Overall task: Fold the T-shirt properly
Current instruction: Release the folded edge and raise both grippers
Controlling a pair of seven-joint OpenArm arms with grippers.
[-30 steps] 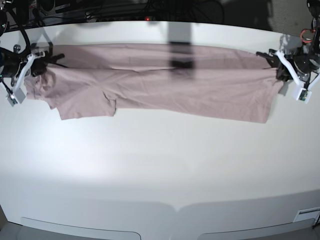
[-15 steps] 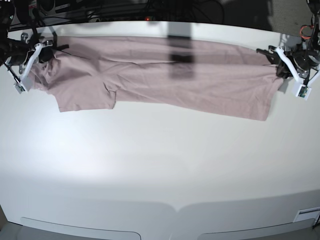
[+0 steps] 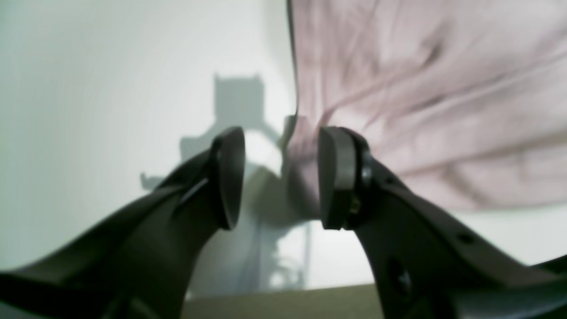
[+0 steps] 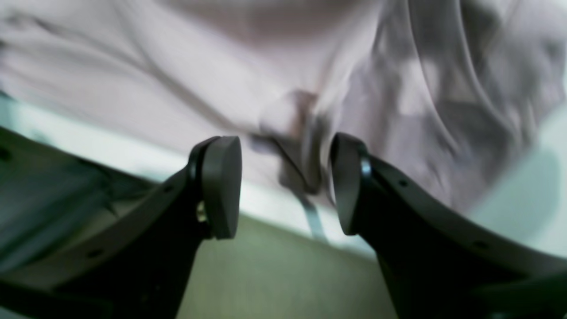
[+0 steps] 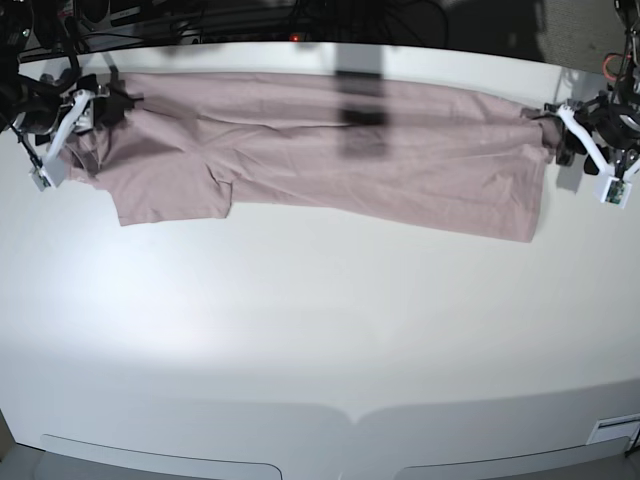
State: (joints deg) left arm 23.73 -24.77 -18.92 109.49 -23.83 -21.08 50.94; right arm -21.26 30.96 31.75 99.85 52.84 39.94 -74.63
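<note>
The dusty-pink T-shirt [image 5: 330, 150] lies stretched out as a long band across the far side of the white table [image 5: 320, 330], with a sleeve [image 5: 170, 195] pointing toward me at the left. My right gripper [image 5: 105, 100] is at the shirt's left end. In its wrist view it [image 4: 285, 181] is open, with a bunched fold of T-shirt [image 4: 221, 66] just beyond the pads. My left gripper [image 5: 560, 135] is at the right end. Its wrist view shows it [image 3: 281, 177] open, and the edge of the T-shirt [image 3: 421, 88] sags between the pads, close to the right one.
Dark cables and equipment [image 5: 250, 20] run along behind the table's far edge. A dark shadow bar [image 5: 362, 100] crosses the shirt's middle. A small white label [image 5: 612, 430] sits at the near right corner.
The shirt was carried a little toward the far edge and laid flatter. Both grippers went from shut on the shirt's ends to open. The right-hand arm drew slightly outward.
</note>
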